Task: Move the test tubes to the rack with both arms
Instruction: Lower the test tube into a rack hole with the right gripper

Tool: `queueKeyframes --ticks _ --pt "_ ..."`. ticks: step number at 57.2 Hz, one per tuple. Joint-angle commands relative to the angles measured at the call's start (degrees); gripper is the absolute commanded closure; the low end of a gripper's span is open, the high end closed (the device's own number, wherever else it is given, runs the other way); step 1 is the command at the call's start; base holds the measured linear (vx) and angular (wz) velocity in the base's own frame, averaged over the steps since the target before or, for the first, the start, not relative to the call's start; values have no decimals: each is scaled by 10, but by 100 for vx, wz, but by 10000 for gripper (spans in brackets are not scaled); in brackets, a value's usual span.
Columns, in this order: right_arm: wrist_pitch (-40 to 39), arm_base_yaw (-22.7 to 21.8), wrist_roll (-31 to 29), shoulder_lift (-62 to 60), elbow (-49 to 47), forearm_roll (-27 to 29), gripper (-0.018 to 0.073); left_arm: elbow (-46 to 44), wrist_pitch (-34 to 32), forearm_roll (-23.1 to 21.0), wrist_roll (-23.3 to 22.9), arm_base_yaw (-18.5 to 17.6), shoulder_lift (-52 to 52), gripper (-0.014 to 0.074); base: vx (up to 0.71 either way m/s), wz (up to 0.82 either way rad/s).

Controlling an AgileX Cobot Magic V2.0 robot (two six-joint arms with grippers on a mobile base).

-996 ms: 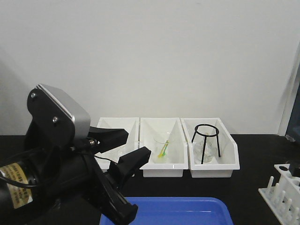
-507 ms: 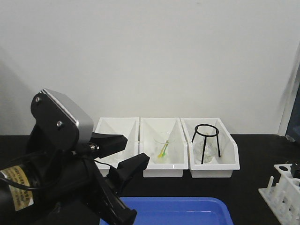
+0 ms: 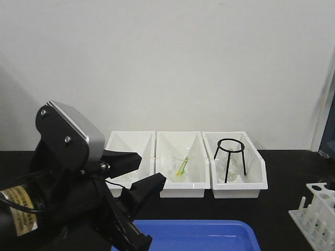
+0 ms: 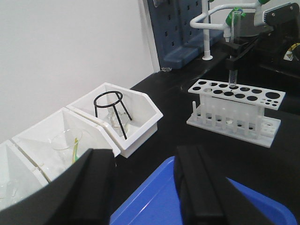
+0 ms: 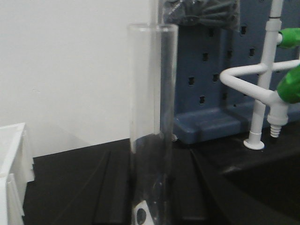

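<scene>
In the left wrist view the white rack (image 4: 234,107) stands on the black bench at the right. A clear test tube (image 4: 236,28) hangs upright over it, its lower end at a hole in the back row. My right gripper (image 4: 234,44) is shut on that test tube. The right wrist view shows the test tube (image 5: 152,93) upright between the black fingers (image 5: 112,187) of my right gripper (image 5: 152,157). My left gripper (image 3: 153,164) is open with nothing in it, its fingers (image 4: 93,187) spread over the blue tray's corner (image 4: 154,197). Only the rack's left end (image 3: 316,212) shows in the front view.
Three white sloped bins (image 3: 235,188) line the back wall. The middle one holds a beaker (image 3: 180,164) with a green-yellow stick. The right one holds a black tripod ring (image 3: 230,157). A white faucet (image 5: 262,93) and a blue pegboard (image 5: 211,70) stand behind the rack.
My left arm has sunk a little and its fingers sit slightly lower. The dark right gripper at the front view's right edge has slid almost out of sight.
</scene>
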Motion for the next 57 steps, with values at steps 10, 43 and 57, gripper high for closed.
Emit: queueKeyframes --ticks 10,43,57 --pt "-46 -18 18 -15 -18 -61 563 -17 -51 -1 0 -4 -14 178 0 0" --pt "-60 -18 61 38 -35 -106 563 -17 -61 -1 0 -4 -14 178 0 0" --pt "-73 -18 78 77 -35 -108 563 -17 -61 -2 0 -4 -14 178 0 0"
